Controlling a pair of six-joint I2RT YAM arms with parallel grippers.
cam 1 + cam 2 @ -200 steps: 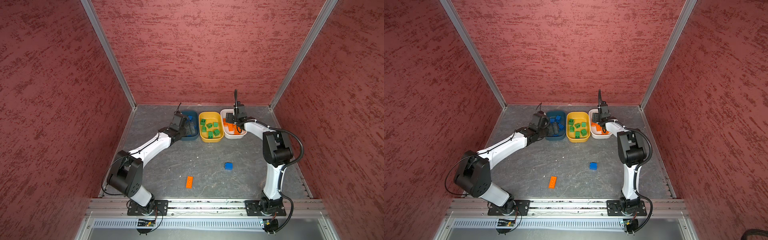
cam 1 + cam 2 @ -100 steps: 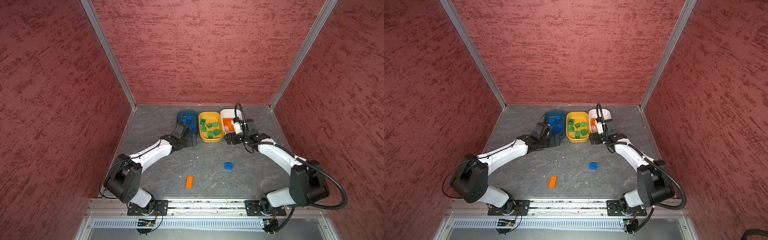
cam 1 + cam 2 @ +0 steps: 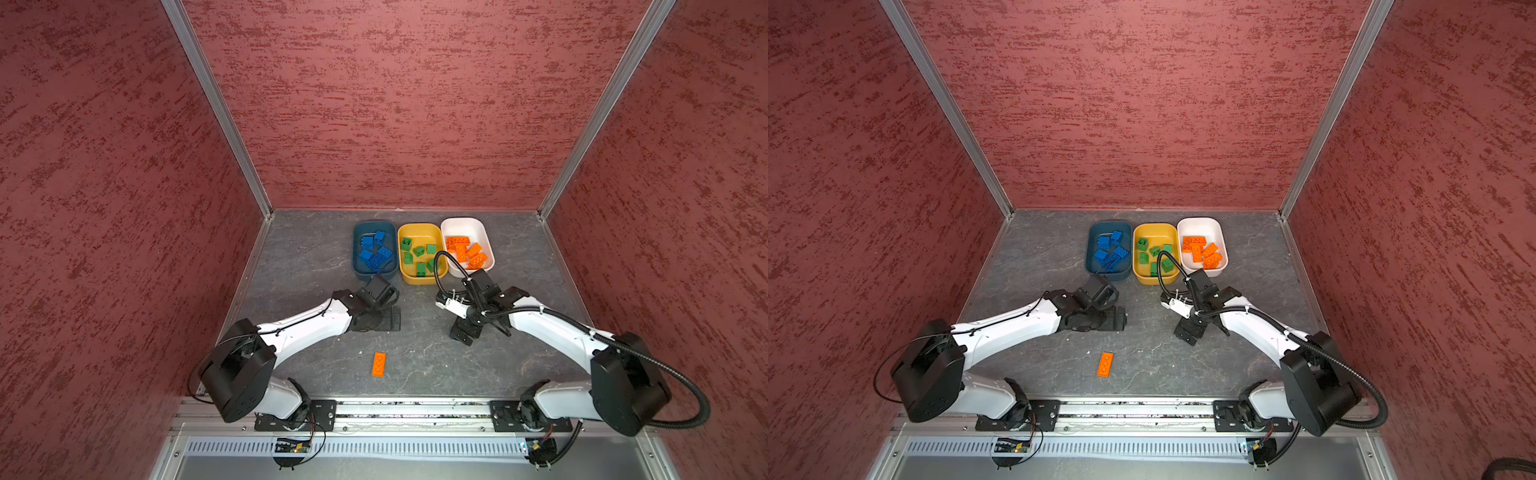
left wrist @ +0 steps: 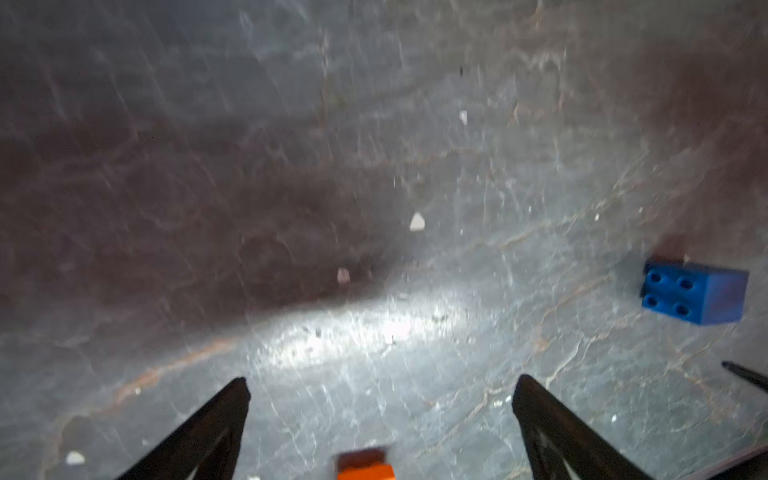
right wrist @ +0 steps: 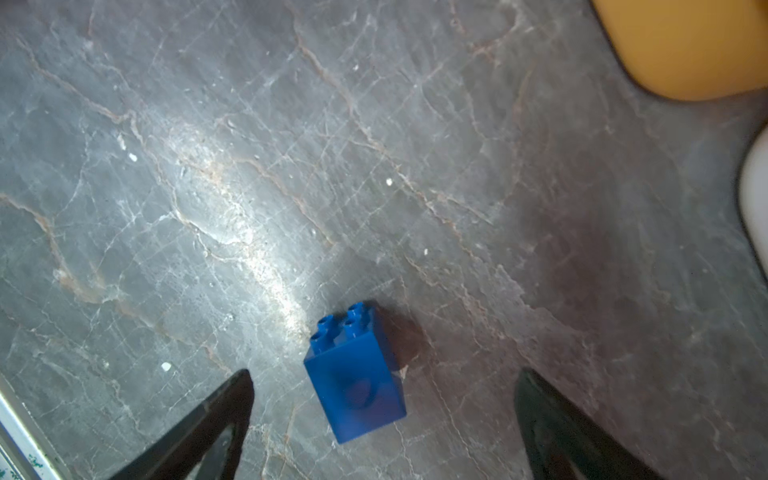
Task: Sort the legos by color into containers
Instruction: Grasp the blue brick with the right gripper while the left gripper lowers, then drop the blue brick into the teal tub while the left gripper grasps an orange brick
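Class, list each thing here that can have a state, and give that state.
blue tub, blue bricks inside
yellow tub, green bricks inside
white tub, orange bricks inside
single orange brick, loose on table
single blue brick, loose on table
left gripper, open, empty
right gripper, open, empty

The grey veined tabletop (image 3: 316, 257) carries a teal tub (image 3: 374, 276), a yellow tub (image 3: 422, 279) and a white tub (image 3: 463, 226) side by side at its back. An orange brick (image 3: 379, 364) lies alone nearer the front. A blue brick (image 5: 355, 374) rests mid-table among scattered white flecks (image 4: 417, 221).
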